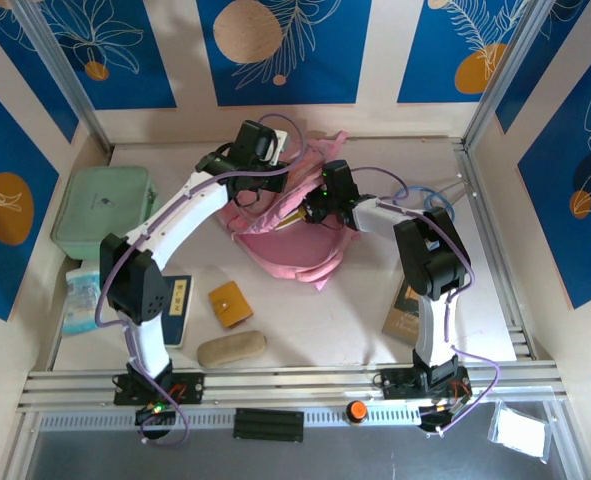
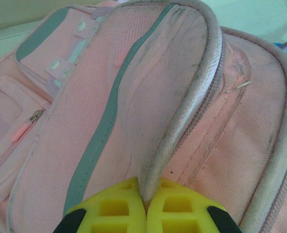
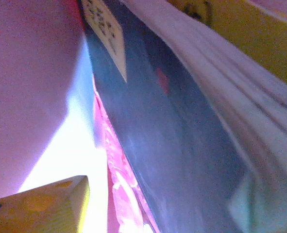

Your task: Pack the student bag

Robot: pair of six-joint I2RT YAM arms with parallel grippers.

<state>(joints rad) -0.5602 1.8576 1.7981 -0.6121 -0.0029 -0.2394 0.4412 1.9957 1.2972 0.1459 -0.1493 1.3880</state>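
The pink student bag [image 1: 285, 245] lies mid-table with its top turned up. My left gripper [image 1: 287, 170] is shut on the grey-piped edge of the bag's front flap [image 2: 182, 111], with the yellow fingers [image 2: 114, 208] pinching that rim and holding the flap up. My right gripper [image 1: 310, 212] reaches into the bag's opening from the right. Inside, a dark blue book [image 3: 172, 145] lies between its jaws. They stand open, the lower yellow finger [image 3: 51, 204] apart from the cover, with pink lining beside it. The book's white page edge rests near the upper finger [image 3: 230, 19].
A mint green zip case [image 1: 103, 210] sits at the left. Near the front lie a tissue pack [image 1: 80, 300], a blue booklet [image 1: 178, 310], an orange wallet [image 1: 230, 304] and a beige pouch [image 1: 231, 348]. A dark book [image 1: 403, 315] lies by the right arm.
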